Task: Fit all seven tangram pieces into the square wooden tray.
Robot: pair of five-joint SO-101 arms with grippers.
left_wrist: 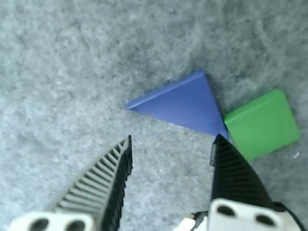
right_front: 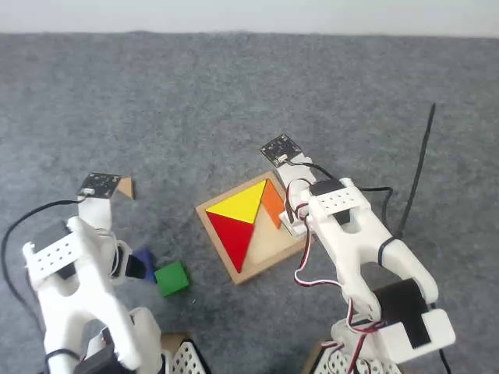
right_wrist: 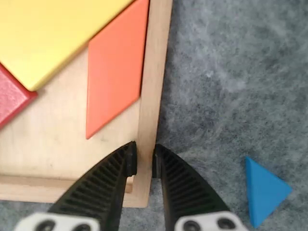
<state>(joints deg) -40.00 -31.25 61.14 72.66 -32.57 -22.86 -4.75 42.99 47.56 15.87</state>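
Pinching tray (right_wrist: 153, 72) rim, right fingers (right_wrist: 108, 185); blue triangle (left_wrist: 183, 103) just beyond left fingers (left_wrist: 103, 178).

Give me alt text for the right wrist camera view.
The right end effector pinches the rim of the square wooden tray, which holds a yellow triangle, an orange parallelogram and a red piece. A small blue triangle lies on the grey carpet outside it.

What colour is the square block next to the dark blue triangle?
Green. The square block shows best in the left wrist view.
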